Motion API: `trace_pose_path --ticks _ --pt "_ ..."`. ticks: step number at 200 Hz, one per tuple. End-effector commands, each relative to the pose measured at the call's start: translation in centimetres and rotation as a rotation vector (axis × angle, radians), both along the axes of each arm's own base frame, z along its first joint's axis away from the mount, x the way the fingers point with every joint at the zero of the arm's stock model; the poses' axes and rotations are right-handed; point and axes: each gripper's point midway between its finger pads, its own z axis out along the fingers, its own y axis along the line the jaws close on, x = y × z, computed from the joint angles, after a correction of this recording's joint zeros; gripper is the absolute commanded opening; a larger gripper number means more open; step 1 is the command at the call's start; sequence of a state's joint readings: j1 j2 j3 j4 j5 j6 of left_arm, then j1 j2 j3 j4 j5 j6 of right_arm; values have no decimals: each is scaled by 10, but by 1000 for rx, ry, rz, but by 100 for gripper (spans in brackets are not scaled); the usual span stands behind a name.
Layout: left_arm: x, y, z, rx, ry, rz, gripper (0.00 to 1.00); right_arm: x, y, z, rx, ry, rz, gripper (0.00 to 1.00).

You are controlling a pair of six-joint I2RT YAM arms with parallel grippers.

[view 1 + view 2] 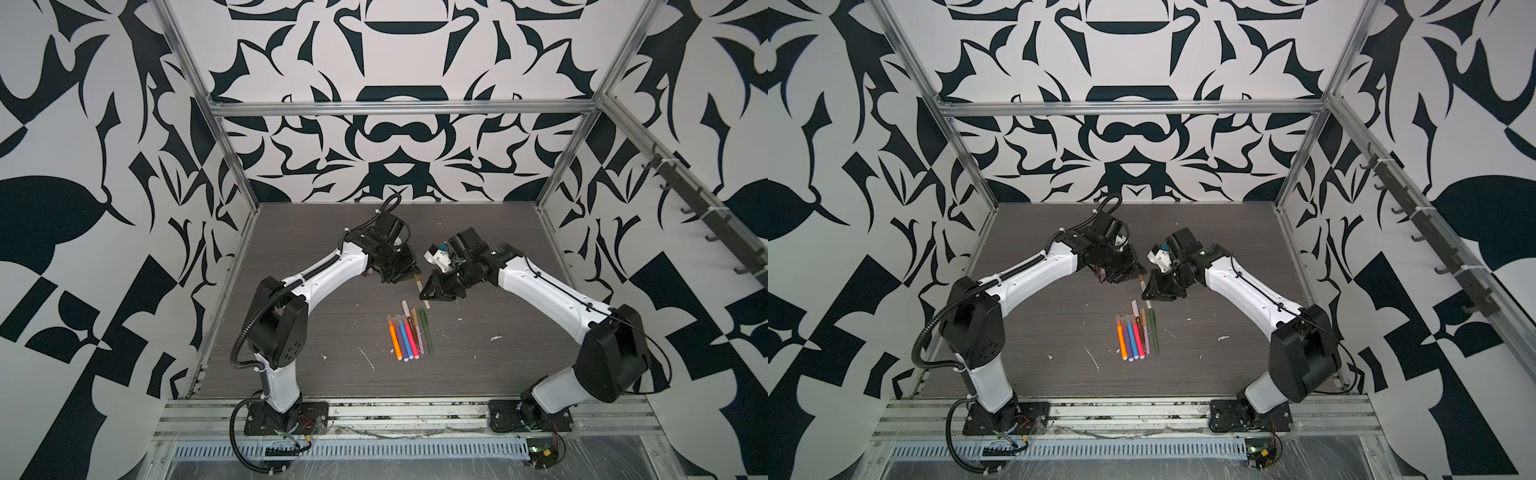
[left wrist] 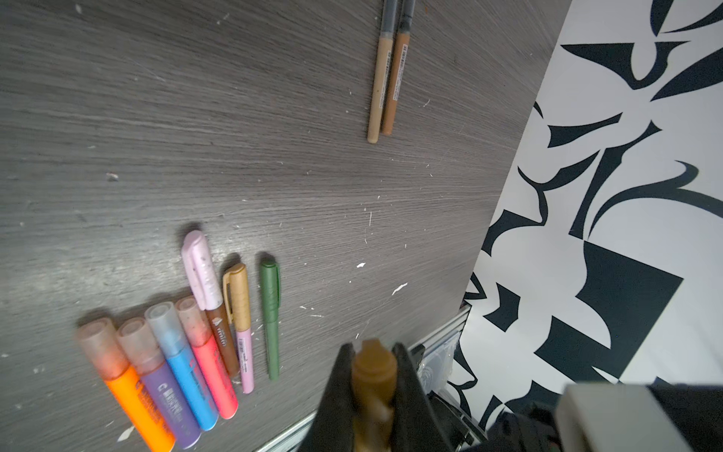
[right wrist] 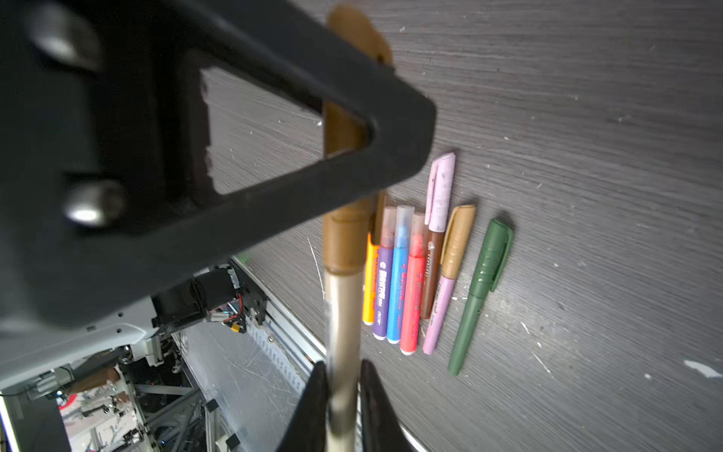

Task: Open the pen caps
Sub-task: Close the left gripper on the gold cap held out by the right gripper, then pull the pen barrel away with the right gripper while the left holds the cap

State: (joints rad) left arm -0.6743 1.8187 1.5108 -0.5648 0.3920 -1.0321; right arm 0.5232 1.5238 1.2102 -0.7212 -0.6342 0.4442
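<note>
Left pincer (image 2: 372, 348) is clenched on a stubby brown plastic cap (image 2: 373, 375), right pincer (image 3: 343, 364) is still closing on the slim tan pen barrel (image 3: 344, 313). The cap is seated, near the far end of seven capped felt-tip pens (image 1: 409, 334) rowed on the grey wood-grain counter (image 1: 316, 332).

Two pens (image 2: 378, 86) cut off at frame edge; orange pen (image 3: 368, 281) half-hidden behind held pen (image 3: 342, 313); brown cap (image 2: 371, 371) blurred, base out of frame.

Seven capped plastic felt-tip pens (image 1: 409, 332) lie side by side on the middle of the grey wood-grain tabletop (image 1: 311, 332). Just behind them, a slim tan pen (image 3: 342, 313) spans the left gripper (image 2: 372, 347), clamped on its brown cap (image 2: 373, 371), and the right gripper (image 3: 343, 364), closing on its barrel.
</note>
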Motion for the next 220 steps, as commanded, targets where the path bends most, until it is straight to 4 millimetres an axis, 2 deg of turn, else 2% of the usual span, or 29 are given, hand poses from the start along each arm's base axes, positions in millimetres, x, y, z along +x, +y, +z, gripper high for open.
trace_pose_path --ticks 1,14,27,54,76,92,109,130,147,172,220 --pt "-5 -1 18 -35 -11 -5 0 -8 -2 -4 3 18 11 22" --pt "-5 -1 18 -36 -14 -4 0 -11 -3 -5 3 21 12 19" --pt "-4 -1 18 -37 -14 -6 0 -12 -4 -4 5 16 10 0" --pt "-6 3 16 -24 -17 -5 0 -14 -6 3 9 -8 7 0" --pt "-3 20 9 12 -17 14 0 -24 -14 4 -12 3 -2 0" --pt "4 40 6 21 -17 56 0 -42 -21 6 -11 17 -20 0" --pt "20 68 10 2 -24 121 0 -64 -29 2 6 41 -47 0" --pt "46 108 23 -10 -38 208 0 -86 -42 -7 2 63 -60 0" --pt "60 125 39 -1 -67 227 0 -98 -48 -11 0 75 -63 0" --pt "70 131 49 25 -92 225 0 -103 -45 -7 36 86 -50 0" --pt "91 135 37 85 -121 232 0 -101 -26 12 130 72 25 0"
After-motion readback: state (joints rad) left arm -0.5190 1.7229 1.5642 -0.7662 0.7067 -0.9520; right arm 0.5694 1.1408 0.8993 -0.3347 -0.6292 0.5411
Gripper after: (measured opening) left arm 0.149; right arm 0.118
